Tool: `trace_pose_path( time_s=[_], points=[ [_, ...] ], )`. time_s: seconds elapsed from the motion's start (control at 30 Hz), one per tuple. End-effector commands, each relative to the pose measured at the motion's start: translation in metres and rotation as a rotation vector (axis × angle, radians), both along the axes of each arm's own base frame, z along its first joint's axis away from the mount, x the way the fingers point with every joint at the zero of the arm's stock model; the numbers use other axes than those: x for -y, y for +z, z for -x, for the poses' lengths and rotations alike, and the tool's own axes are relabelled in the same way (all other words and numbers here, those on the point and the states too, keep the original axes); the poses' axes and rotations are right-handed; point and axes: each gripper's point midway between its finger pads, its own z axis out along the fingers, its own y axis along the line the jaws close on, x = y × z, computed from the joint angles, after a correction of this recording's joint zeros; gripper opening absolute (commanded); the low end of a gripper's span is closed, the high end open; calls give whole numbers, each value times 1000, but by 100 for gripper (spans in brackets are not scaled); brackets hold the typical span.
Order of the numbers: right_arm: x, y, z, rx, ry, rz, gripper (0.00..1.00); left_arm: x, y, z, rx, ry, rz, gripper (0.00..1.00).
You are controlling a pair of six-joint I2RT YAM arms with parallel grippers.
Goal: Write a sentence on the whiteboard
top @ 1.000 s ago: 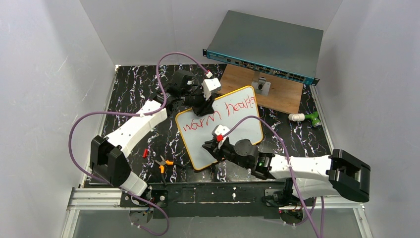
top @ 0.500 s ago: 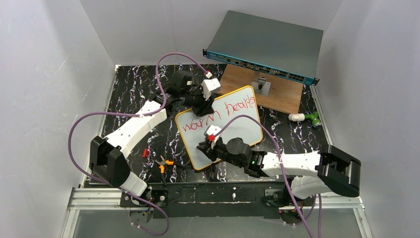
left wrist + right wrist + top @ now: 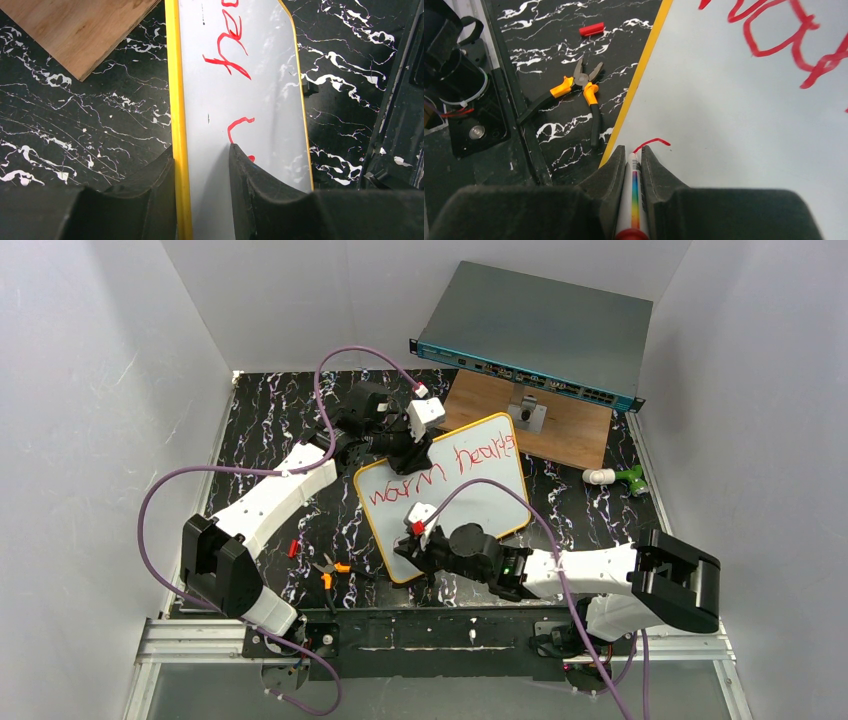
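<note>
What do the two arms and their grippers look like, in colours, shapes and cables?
Both arms have white shell links, on the left arm and the right arm, joined by blocky black joint housings. A purple cable loops along each. Each wrist carries a small white camera block. The left gripper and right gripper have dark, matte, wedge-shaped fingers.

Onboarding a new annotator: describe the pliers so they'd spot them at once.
Find the whiteboard in the middle of the black marbled table. On the table just off the board's near-left corner lie the pliers. They are the only tool with orange-and-black handles; the small red cap beside them is plain and much shorter.
</note>
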Motion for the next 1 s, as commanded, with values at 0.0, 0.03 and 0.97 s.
trace_pose_path(
  time_s=[0.0, 0.03, 0.97],
  points=[
    [-3, 7, -5, 0, -37, 1, 1, -30, -56, 15, -42, -25, -227, 0],
    [0, 5, -9, 1, -63, 14, 1, -30, -57, 16, -44, -25, -226, 0],
    [40, 44, -31, -7, -301, -121, 1, -25, -53, 20, -35, -35, -209, 0]
  ],
)
